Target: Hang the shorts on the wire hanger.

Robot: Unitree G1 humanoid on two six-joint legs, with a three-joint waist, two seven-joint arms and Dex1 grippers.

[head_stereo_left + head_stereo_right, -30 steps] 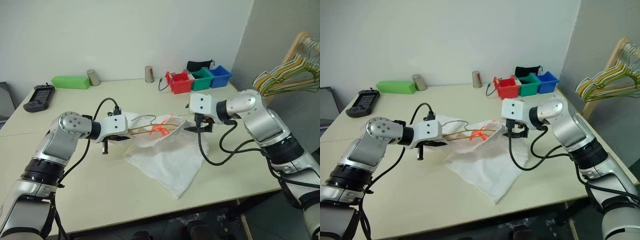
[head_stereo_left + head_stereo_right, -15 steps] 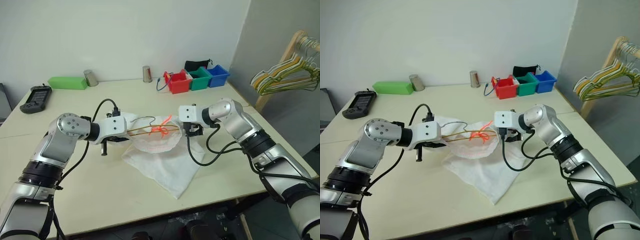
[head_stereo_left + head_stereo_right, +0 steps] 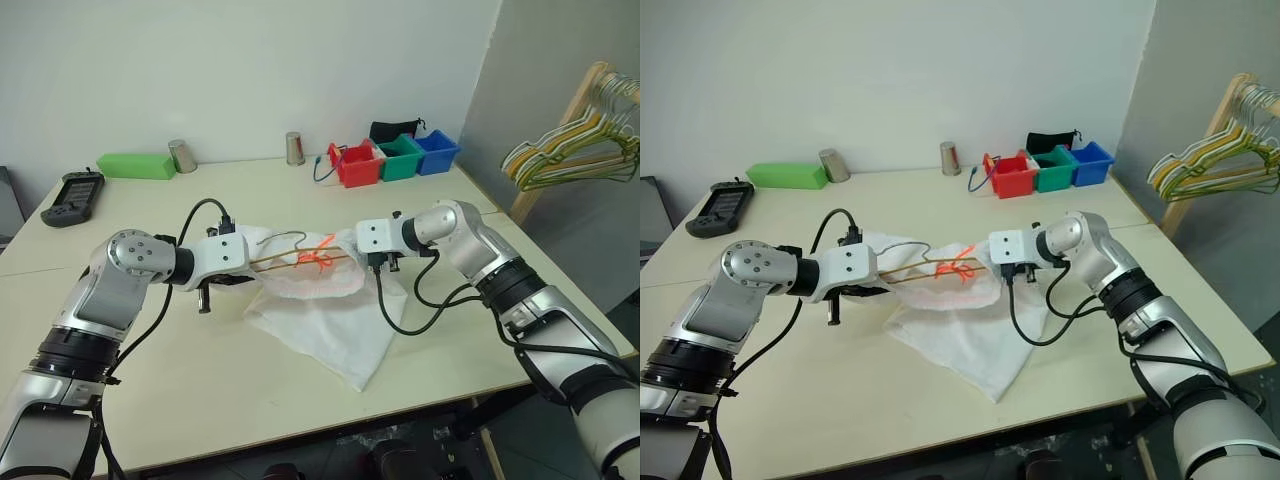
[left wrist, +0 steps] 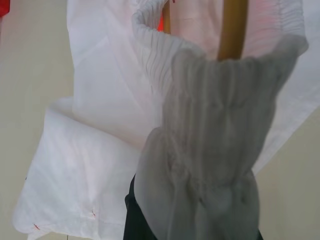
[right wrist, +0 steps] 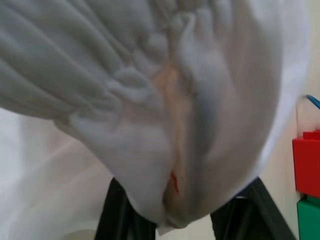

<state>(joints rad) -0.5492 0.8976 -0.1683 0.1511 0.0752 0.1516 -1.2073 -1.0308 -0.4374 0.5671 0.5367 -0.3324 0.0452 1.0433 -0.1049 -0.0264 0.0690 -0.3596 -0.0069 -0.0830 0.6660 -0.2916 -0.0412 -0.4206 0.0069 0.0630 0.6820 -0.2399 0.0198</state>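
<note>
Your left gripper (image 3: 240,278) is clamped on the shorts (image 3: 325,320) and wire hanger (image 3: 300,260); right gripper (image 3: 382,265) is closing on the waistband. Tug unevenly and it slips off.

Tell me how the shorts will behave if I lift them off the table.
The shorts are probably floppy: the fabric drapes in folds from the wire hanger. Likely light, since thin, see-through cloth bunches softly. The gathered waistband may stretch and slip.
</note>
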